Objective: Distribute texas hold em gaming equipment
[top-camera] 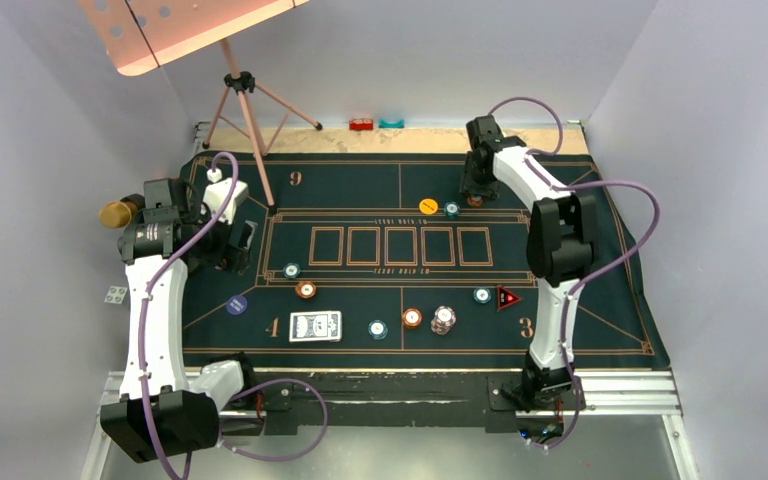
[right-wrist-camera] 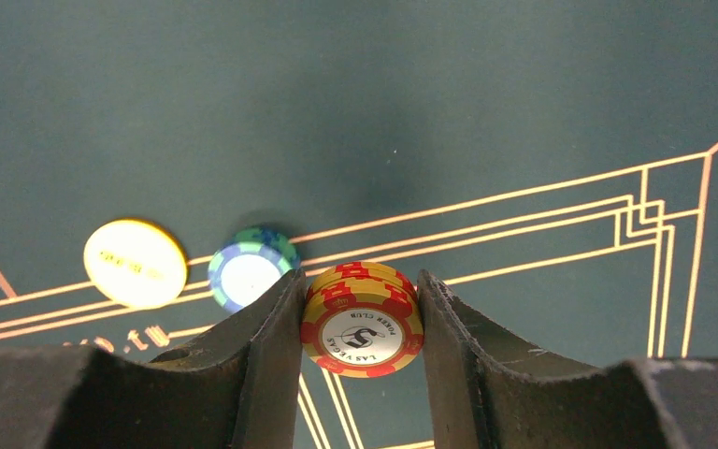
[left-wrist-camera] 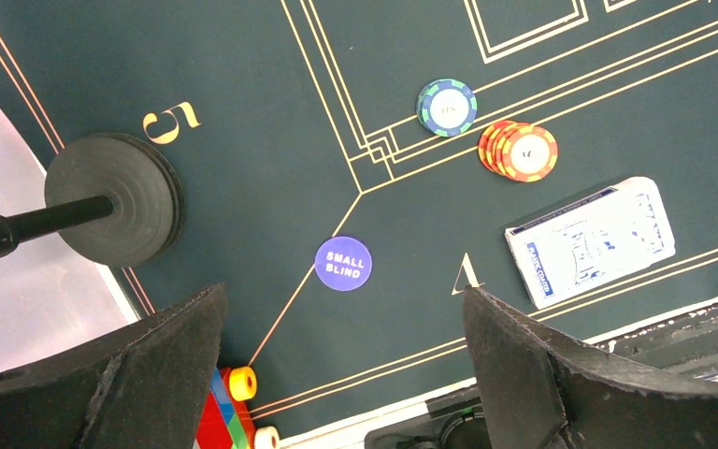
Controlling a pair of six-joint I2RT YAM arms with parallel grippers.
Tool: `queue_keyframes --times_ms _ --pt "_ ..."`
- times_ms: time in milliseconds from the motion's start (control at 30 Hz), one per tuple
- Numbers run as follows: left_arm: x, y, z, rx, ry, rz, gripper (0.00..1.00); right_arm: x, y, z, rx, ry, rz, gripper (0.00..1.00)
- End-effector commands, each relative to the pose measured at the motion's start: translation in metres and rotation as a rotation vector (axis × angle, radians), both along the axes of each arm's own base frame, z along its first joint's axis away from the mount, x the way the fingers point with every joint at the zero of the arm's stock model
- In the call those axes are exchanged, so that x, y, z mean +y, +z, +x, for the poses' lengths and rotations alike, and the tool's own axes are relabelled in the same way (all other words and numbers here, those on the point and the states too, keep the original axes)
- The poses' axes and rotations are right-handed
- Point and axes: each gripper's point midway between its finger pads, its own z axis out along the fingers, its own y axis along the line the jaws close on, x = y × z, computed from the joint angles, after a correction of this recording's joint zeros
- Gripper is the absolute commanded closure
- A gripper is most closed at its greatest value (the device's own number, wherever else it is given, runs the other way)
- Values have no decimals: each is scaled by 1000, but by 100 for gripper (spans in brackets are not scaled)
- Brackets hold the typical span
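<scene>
At the far side of the green mat [top-camera: 580, 300], my right gripper [top-camera: 476, 192] [right-wrist-camera: 360, 282] is shut on a small stack of orange-and-red striped chips [right-wrist-camera: 362, 318]. Just left of it lie a teal chip [right-wrist-camera: 248, 271] [top-camera: 452, 209] and a yellow disc [right-wrist-camera: 135, 263] [top-camera: 428, 206]. My left gripper [top-camera: 230, 245] [left-wrist-camera: 343, 292] hangs open over the mat's left part, above the blue "small blind" disc [left-wrist-camera: 343, 263] [top-camera: 237, 305]. The card deck [left-wrist-camera: 589, 240] [top-camera: 316, 326], an orange chip stack [left-wrist-camera: 521, 150] and a teal chip [left-wrist-camera: 447, 107] lie to its right.
Near the front edge lie a teal chip [top-camera: 378, 328], an orange chip [top-camera: 412, 317], a white-red stack [top-camera: 444, 320], another teal chip [top-camera: 482, 295] and the red triangle [top-camera: 507, 298]. A tripod foot [left-wrist-camera: 112, 198] rests on the mat's left corner. Red [top-camera: 362, 124] and teal [top-camera: 391, 123] blocks sit at the back.
</scene>
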Motion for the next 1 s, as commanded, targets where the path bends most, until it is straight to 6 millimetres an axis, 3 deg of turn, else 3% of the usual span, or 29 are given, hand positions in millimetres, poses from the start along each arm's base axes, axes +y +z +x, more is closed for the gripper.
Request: queue_keyframes --times_ms 0,367,433,567,633,833,967 --pt "-3 7 4 -35 -23 -8 0 0 -6 15 -10 -48 11 86" --pt "-4 10 1 -42 -31 -4 0 -6 -37 16 43 -83 -14 82" --pt "-3 11 1 -47 -29 -1 0 -7 -42 14 55 -83 -18 74" --pt "-3 11 1 -47 -30 -2 0 -9 -49 11 74 -90 -25 49" --pt "-3 10 1 -46 -31 -2 0 -8 -50 10 74 -87 -17 45" --pt "-4 9 0 -46 -29 -3 0 -10 -28 13 40 -102 -20 41" --pt "-4 7 0 -44 -27 -6 0 -14 13 13 -44 -133 -13 39"
